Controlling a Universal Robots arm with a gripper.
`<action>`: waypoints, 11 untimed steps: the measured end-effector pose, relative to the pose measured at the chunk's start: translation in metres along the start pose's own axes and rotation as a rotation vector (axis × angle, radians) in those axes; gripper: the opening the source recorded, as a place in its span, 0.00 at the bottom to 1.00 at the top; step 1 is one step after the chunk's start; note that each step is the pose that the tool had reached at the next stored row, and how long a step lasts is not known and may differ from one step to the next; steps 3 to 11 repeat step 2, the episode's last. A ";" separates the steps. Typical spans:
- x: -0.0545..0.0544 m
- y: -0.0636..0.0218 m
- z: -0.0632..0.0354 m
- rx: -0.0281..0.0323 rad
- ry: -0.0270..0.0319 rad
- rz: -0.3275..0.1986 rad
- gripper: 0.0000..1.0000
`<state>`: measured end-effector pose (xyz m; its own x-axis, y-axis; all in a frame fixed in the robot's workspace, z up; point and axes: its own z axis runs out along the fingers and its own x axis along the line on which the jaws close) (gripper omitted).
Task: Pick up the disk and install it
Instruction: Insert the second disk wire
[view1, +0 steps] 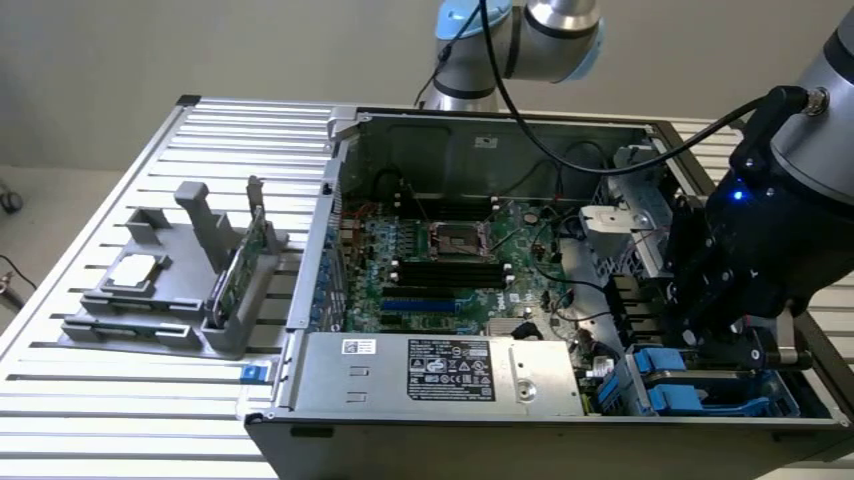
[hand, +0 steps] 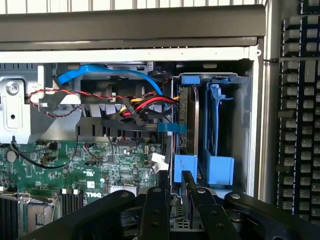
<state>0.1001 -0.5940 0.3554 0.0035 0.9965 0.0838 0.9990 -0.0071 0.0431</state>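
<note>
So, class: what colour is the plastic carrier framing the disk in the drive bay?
Blue; the plastic carrier around the disk shows best in the wrist view.

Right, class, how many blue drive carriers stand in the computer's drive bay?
2. The inner carrier sits nearer the motherboard; the outer carrier stands beside it, nearer the case wall. Others may be hidden.

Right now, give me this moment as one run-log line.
gripper: over drive bay | disk: seated on edge in bay | blue carrier: beside disk
</note>
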 end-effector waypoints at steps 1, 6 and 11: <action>0.000 0.0000 0.0000 0.0000 0.0000 0.000 0.25; 0.000 0.0000 0.0000 0.0000 0.0000 0.000 0.25; 0.000 0.0000 0.0000 0.0000 0.0000 0.000 0.25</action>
